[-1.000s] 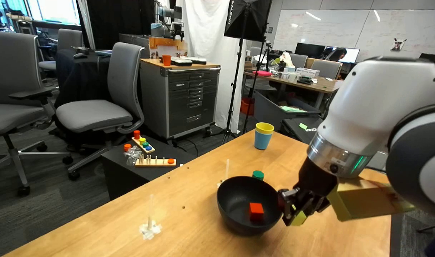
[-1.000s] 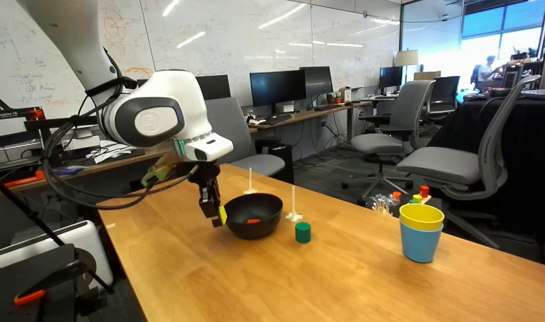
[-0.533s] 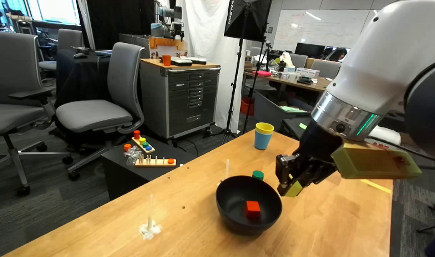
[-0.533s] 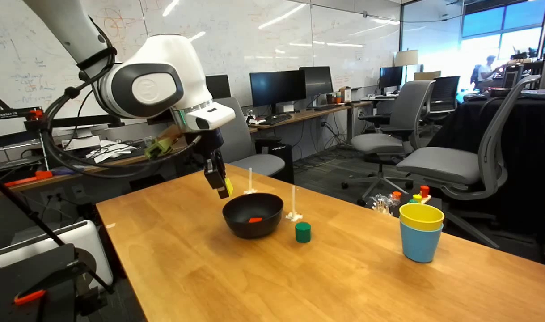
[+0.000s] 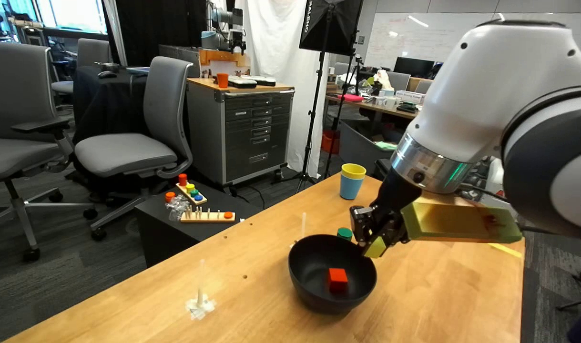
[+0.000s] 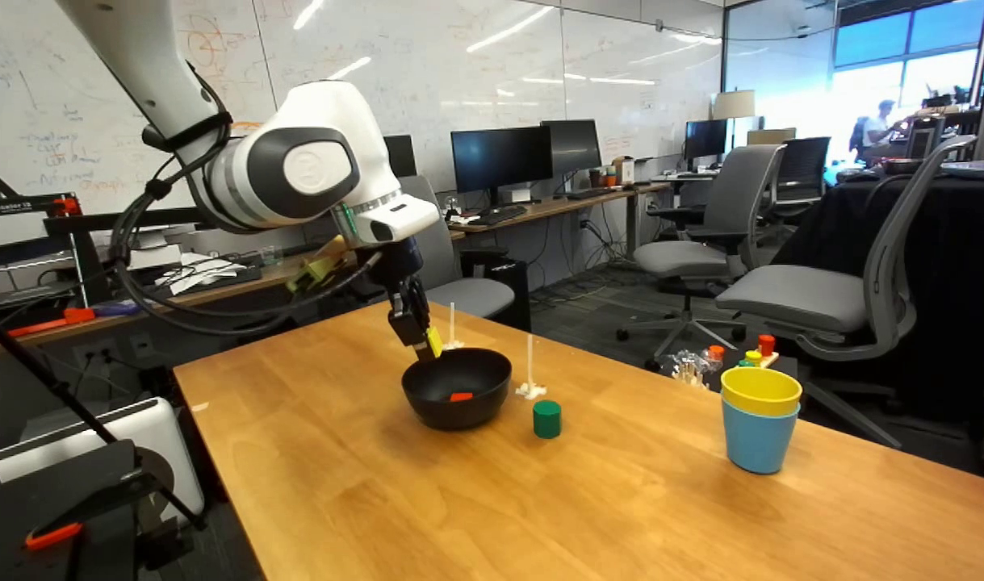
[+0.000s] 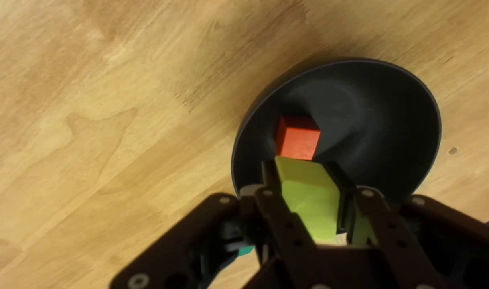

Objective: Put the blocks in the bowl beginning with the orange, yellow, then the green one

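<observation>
"How do we stand with the gripper (image 7: pixel 305 176)?"

"Closed as far as the yellow block (image 6: pixel 434 342) lets it; in the wrist view we see it pinching that block from both sides."

"And which way must we go?"

"In an exterior view, the middle of the bowl (image 6: pixel 459 416) lies at five o'clock from the block, and near it. There is a single arm (image 6: pixel 310 169), so no nearer one to choose; neither block nor bowl shows us a clear long axis. We judge that everything turns on passing the rim — how much of the block is inside it, we cannot tell."

"Let's count from the left in that view."

"One gripper with one yellow block. Then one thin white rod (image 6: pixel 452 324), behind the bowl at twelve o'clock, and one bowl, holding one orange block (image 6: pixel 461 396). By the task's order, orange looks done and yellow is the step under way."

"Further right?"

"A second rod (image 6: pixel 529 363), its foot at three o'clock from the bowl. Next, one green block (image 6: pixel 547 420) — short, round, upright on the table (image 6: pixel 492 508) between three and four o'clock from the bowl. Well apart at three o'clock, two cups: one yellow cup (image 6: pixel 762 391) seated in one blue cup (image 6: pixel 756 442)."
</observation>
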Tool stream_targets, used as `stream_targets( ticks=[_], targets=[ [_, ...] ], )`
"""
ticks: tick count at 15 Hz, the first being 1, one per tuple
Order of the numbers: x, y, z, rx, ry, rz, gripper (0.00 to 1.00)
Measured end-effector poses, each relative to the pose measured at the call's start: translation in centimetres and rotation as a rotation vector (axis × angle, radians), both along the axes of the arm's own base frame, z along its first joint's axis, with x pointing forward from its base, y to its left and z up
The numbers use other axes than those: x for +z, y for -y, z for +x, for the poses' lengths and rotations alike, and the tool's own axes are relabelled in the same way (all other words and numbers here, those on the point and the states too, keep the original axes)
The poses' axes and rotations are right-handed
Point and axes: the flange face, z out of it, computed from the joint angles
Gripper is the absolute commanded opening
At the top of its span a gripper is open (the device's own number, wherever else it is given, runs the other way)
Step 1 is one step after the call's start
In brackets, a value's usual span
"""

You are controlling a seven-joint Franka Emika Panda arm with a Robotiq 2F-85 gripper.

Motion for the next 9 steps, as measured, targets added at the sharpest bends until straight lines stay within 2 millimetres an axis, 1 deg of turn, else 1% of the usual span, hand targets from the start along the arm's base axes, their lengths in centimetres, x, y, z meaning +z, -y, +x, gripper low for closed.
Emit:
stream_targets(
  ticks=[5, 7, 9],
  targets=[
    [-2.0, -1.7, 3.2, -0.084, 0.008, -0.009, 0.08],
    [-2.9, -2.2, 3.9, -0.105, -0.002, -0.014, 0.08],
    [-3.9, -2.5, 4.1, -0.122, -0.019, -0.021, 0.08]
  ],
)
